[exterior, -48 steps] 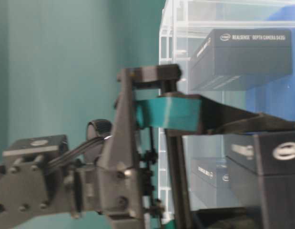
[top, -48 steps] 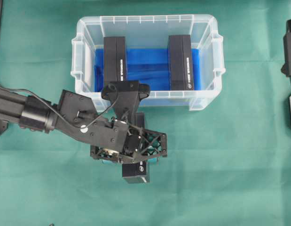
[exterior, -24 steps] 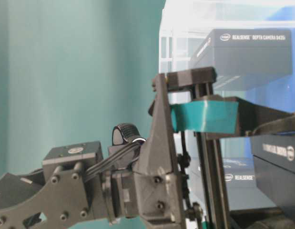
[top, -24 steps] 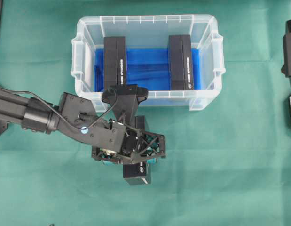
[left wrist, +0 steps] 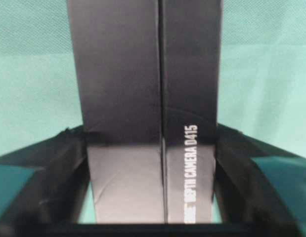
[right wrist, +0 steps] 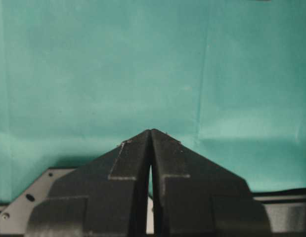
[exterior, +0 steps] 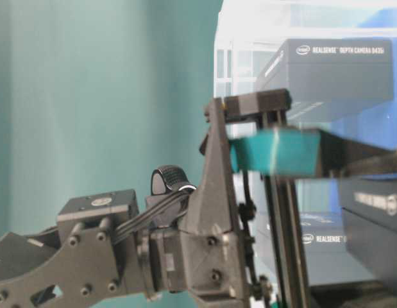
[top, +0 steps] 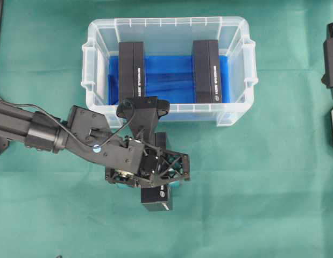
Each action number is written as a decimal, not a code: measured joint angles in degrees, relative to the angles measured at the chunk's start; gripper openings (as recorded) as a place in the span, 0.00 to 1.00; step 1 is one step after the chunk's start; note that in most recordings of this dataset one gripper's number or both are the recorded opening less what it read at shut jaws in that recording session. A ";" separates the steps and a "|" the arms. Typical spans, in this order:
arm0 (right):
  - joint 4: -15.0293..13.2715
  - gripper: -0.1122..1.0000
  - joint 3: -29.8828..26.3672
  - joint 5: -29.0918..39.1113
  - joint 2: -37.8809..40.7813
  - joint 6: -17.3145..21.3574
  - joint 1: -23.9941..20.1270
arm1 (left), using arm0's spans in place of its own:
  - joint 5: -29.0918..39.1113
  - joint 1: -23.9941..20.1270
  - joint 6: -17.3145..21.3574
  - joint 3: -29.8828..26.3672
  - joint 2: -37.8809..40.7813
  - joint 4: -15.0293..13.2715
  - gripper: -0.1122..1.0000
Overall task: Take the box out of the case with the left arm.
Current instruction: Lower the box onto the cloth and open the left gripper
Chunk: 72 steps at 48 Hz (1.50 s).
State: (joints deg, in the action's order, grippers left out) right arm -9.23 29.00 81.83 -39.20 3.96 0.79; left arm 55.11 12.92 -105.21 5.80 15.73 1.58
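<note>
One black box [top: 156, 199] lies flat on the green cloth just in front of the case [top: 166, 24], outside it. My left gripper [top: 149, 180] sits over this box, its fingers [left wrist: 49, 168] on either side. In the left wrist view the box [left wrist: 143, 98] fills the space between the jaws, and a thin strip of green cloth shows on each side, so the jaws stand open and apart from it. Two more black boxes [top: 132, 72] [top: 207, 70] stand inside the case on its blue floor. My right gripper [right wrist: 151, 132] is shut and holds nothing.
The case's near wall [top: 171, 110] is right behind my left wrist. At the right edge of the cloth the right arm [top: 330, 54] is parked. In the table-level view a teal pad [exterior: 275, 153] shows in front of the clear case [exterior: 236, 38].
My left jaws have spread apart and let go of the box on the cloth. The left arm shifted slightly a second ago and has kept still since.
</note>
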 measured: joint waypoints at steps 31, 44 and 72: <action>0.00 0.10 0.00 0.09 0.00 -0.09 0.00 | -0.18 -0.09 -0.09 -0.88 -0.62 0.00 0.97; 0.00 0.10 0.00 0.09 0.00 -0.09 0.00 | 2.37 -0.44 0.09 -5.54 -3.25 -0.26 0.97; -0.88 0.10 0.00 0.09 0.00 -0.18 0.00 | 19.95 -0.53 0.26 -18.11 -6.94 0.26 0.96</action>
State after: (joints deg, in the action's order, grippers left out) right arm -10.11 29.00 81.91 -39.20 3.78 0.79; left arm 75.06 12.39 -104.94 -12.30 8.79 1.85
